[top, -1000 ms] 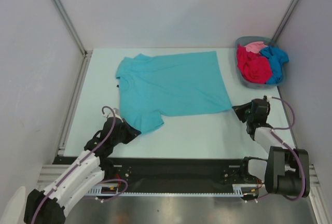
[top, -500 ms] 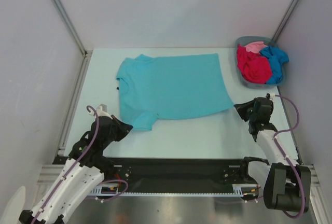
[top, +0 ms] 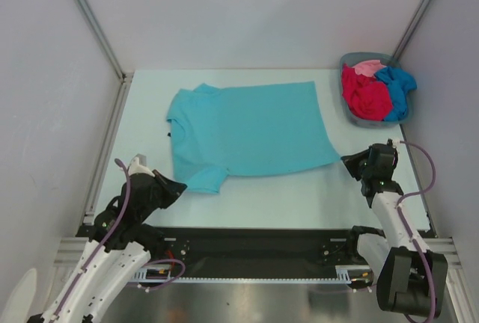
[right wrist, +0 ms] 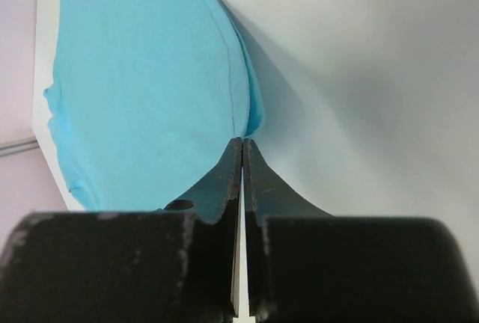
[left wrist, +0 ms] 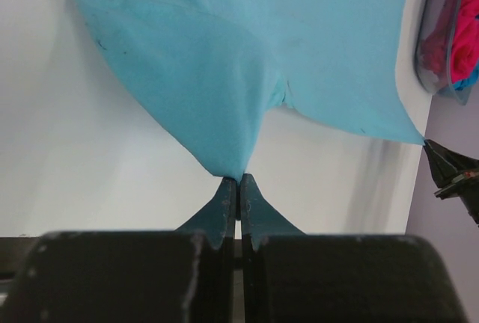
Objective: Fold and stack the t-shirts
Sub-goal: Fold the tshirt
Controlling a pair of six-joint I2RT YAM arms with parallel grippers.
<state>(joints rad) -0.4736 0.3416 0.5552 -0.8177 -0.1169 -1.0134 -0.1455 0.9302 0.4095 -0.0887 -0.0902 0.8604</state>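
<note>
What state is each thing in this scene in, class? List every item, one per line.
teal t-shirt, unfolded, spread on the table
left tool, shut on the teal t-shirt's near sleeve
right tool, shut on its near hem corner
basket, upright, holding shirts
red t-shirt, crumpled in the basket
pink t-shirt, crumpled in the basket
blue t-shirt, crumpled in the basket

Pale table: teal t-shirt spread out; basket far-right corner.
</note>
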